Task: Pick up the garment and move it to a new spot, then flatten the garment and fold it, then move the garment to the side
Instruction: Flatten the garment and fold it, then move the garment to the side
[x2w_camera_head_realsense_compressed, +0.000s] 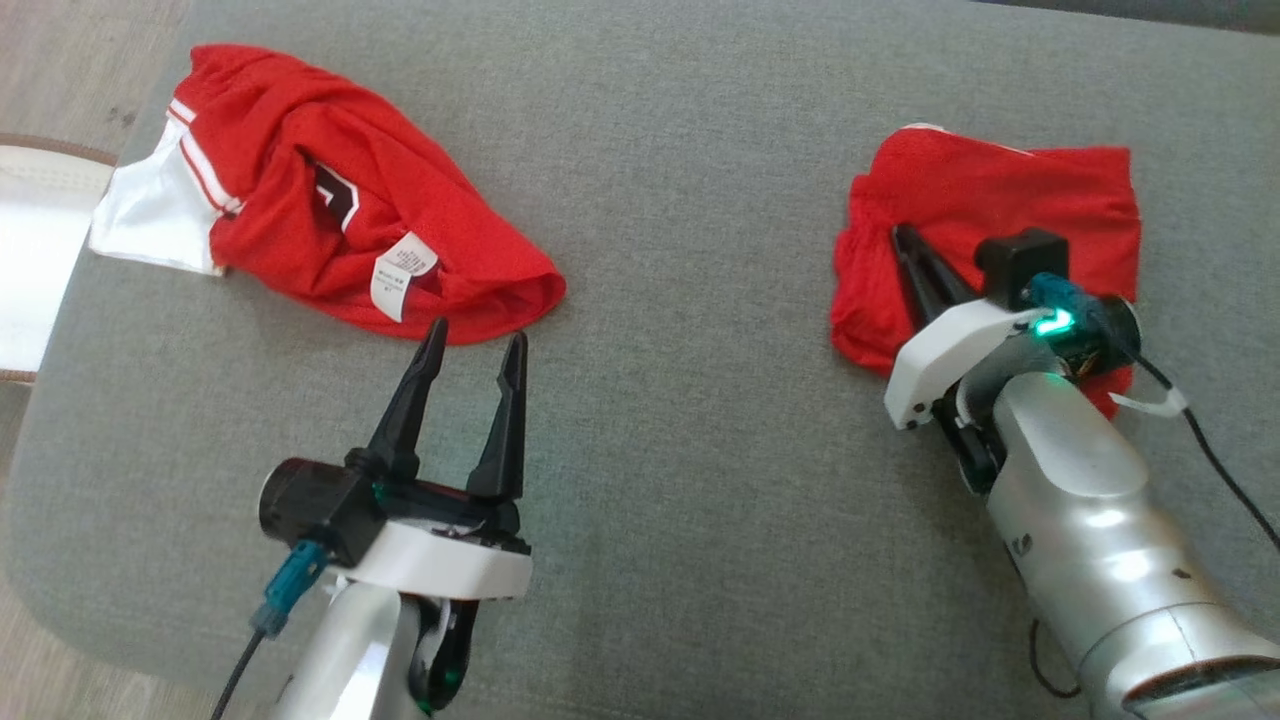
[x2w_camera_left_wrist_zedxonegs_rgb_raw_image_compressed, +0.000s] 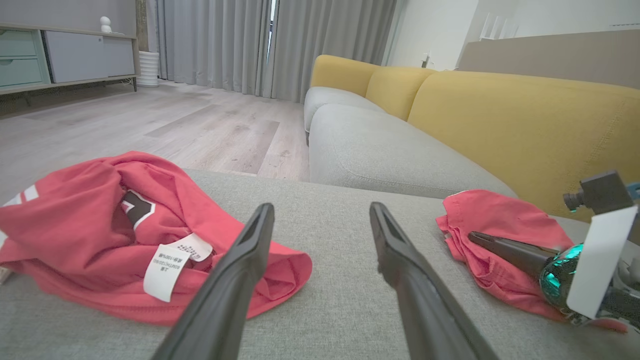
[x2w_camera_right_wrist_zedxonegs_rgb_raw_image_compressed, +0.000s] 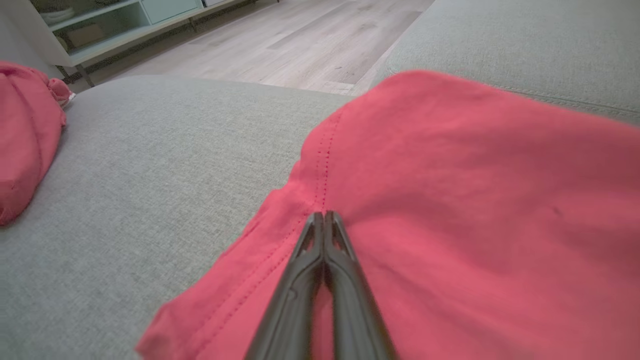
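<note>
Showing a grey cushion (x2w_camera_head_realsense_compressed: 700, 480) with the folded garment (x2w_camera_head_realsense_compressed: 1000, 185) at its right, where the right gripper (x2w_camera_head_realsense_compressed: 902, 234) rests its tips, fingers pressed together at a seam; the left gripper (x2w_camera_head_realsense_compressed: 477, 335), fingers spread apart and empty, points at a crumpled garment (x2w_camera_head_realsense_compressed: 290, 200) at far left, just beside it

The left end effector (x2w_camera_head_realsense_compressed: 475, 342) points forward with fingers spread wide; the right end effector (x2w_camera_head_realsense_compressed: 903, 236) angles inward, fingers pressed together.

Red jersey (x2w_camera_head_realsense_compressed: 300, 200) is soft matt cloth (papery white tag (x2w_camera_head_realsense_compressed: 400, 275)), cushion (x2w_camera_head_realsense_compressed: 700, 500) rough grey weave, fingers (x2w_camera_head_realsense_compressed: 408, 400) matt black plastic, forearm (x2w_camera_head_realsense_compressed: 1090, 520) glossy silver.
</note>
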